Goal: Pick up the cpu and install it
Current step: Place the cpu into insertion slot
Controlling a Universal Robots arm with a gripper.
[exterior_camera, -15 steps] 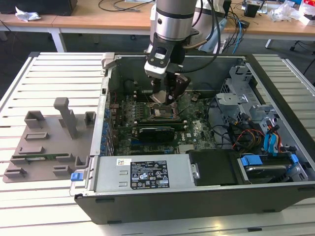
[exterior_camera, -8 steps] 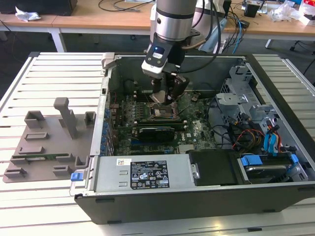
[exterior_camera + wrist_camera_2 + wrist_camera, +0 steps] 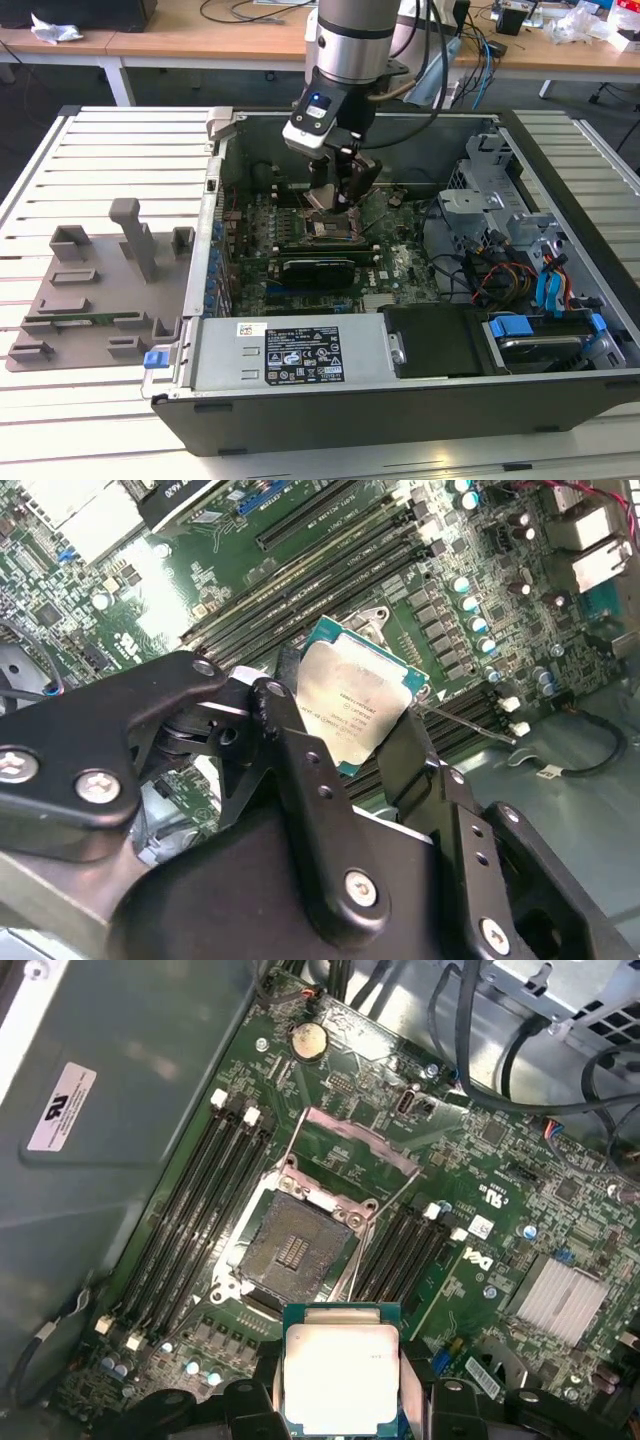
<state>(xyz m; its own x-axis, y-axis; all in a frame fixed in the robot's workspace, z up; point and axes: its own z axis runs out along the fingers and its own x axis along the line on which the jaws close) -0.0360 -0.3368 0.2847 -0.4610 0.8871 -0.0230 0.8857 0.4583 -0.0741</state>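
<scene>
Open computer case (image 3: 400, 420), green motherboard (image 3: 480, 1220) inside. The CPU socket (image 3: 292, 1250) stands uncovered and empty. My gripper (image 3: 340, 190) is clamped on the cpu (image 3: 340, 1375), near the socket but apart from it: pick-up done, seating not yet done.

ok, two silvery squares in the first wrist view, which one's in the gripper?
The cpu: smooth flat top with a green rim, held in the gripper. The other is a ribbed heatsink mounted on the motherboard.

cpu (image 3: 352, 705) side edges, lower corner hidden behind tool fingers (image 3: 300, 770) in second wrist view
</scene>
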